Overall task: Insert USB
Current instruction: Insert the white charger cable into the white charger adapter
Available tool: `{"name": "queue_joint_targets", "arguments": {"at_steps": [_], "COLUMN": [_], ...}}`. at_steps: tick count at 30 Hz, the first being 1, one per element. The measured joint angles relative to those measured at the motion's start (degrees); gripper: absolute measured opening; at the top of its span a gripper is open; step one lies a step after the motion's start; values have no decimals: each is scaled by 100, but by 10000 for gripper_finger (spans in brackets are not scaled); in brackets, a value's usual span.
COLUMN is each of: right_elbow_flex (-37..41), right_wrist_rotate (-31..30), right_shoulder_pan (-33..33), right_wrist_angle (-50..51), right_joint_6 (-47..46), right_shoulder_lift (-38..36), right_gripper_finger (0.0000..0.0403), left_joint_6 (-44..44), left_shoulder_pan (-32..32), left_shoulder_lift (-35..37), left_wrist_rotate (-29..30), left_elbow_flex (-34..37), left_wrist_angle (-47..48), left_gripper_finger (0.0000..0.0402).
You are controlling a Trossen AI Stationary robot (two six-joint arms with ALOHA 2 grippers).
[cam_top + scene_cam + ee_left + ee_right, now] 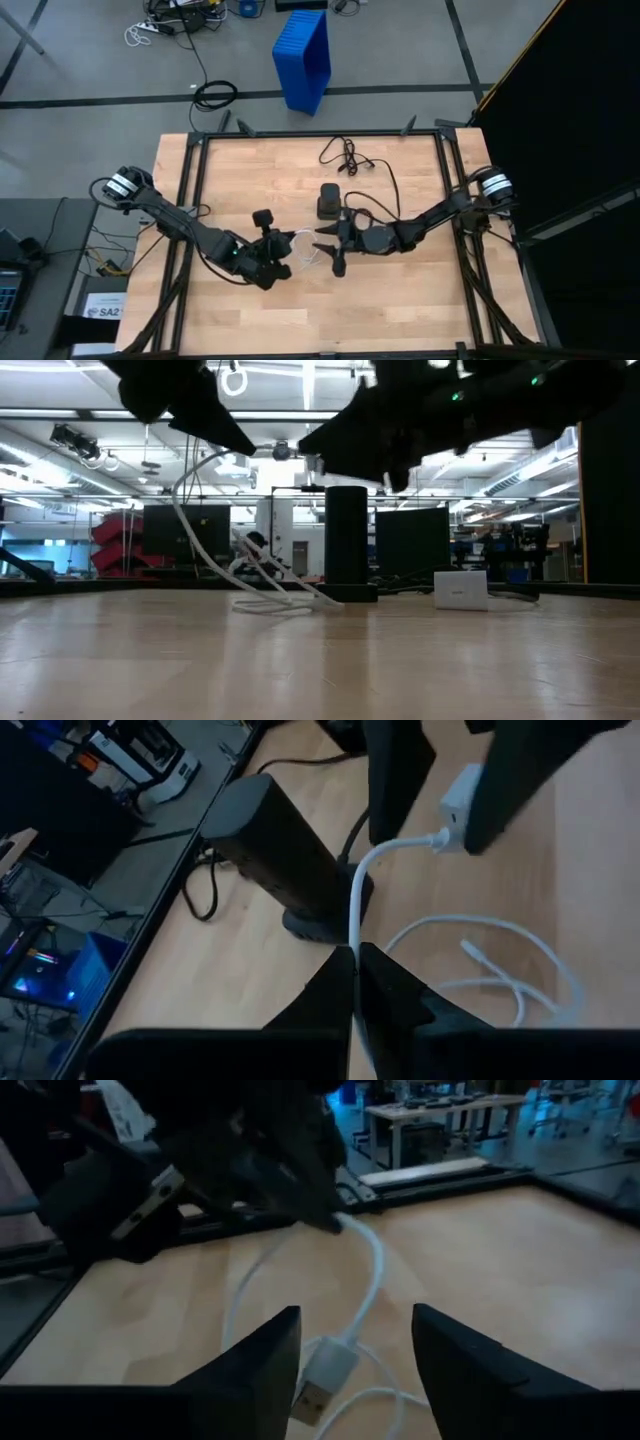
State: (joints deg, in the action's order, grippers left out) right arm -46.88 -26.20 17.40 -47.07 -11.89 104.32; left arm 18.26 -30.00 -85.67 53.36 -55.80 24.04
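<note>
Beside black box: USB, both grippers.

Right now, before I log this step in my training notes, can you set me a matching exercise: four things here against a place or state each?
Things:
1. left gripper
2. right gripper
3. black box
4. blue bin

Places or states:
A. stands upright on the table
B. on the floor beyond the table
C. shut on the white USB cable
D. open, with the USB plug between its fingers

Pairs: 1-C, 2-D, 3-A, 4-B
</note>
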Motion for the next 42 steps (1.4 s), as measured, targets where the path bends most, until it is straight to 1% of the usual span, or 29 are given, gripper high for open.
{"name": "queue_joint_targets", "arguments": {"at_steps": [4, 7, 9, 14, 18, 22, 26, 28, 33, 35, 37, 39, 42], "right_elbow_flex": [-329, -527, -561, -568, -572, -572, -572, -572, -572, -572, -572, -572, -572], "right_wrist_rotate": [53, 76, 70, 94, 84, 90, 66, 65, 71, 44, 41, 39, 38], "right_shoulder_pan": [-91, -161, -166, -150, -158, -181, -213, -221, -261, -263, -261, -261, -279], "right_wrist_angle": [134, 546, 885, 1387, 1461, 1485, 1761, 1876, 1947, 1941, 1944, 1947, 1947], "right_joint_6": [113, 111, 106, -56, -58, -53, -9, 15, -12, -44, -120, -173, -262], "right_shoulder_lift": [145, 145, 145, 150, 150, 150, 150, 150, 150, 150, 150, 150, 150], "right_gripper_finger": [185, 184, 177, 146, 115, 70, 15, 7, 2, 2, 1, 1, 1], "left_joint_6": [247, 412, 442, 632, 749, 752, 755, 756, 768, 772, 972, 1480, 2338], "left_shoulder_pan": [0, 0, 0, -2, -3, -4, -4, -4, -13, -72, -170, -308, -575], "left_shoulder_lift": [0, 0, 0, 0, 0, 2, 2, 2, 2, 33, 94, 211, 430], "left_wrist_rotate": [16, 60, 97, 97, 97, 97, 95, 44, -354, -355, -354, -280, 69], "left_elbow_flex": [95, 102, 102, 102, 104, 104, 104, 104, 104, 104, 102, 104, 106], "left_wrist_angle": [41, 121, 186, 519, 611, 595, 590, 575, 666, 884, 1346, 1884, 2618], "left_gripper_finger": [0, 0, 0, 0, 0, 0, 0, 0, 5, 11, 18, 23, 26]}}
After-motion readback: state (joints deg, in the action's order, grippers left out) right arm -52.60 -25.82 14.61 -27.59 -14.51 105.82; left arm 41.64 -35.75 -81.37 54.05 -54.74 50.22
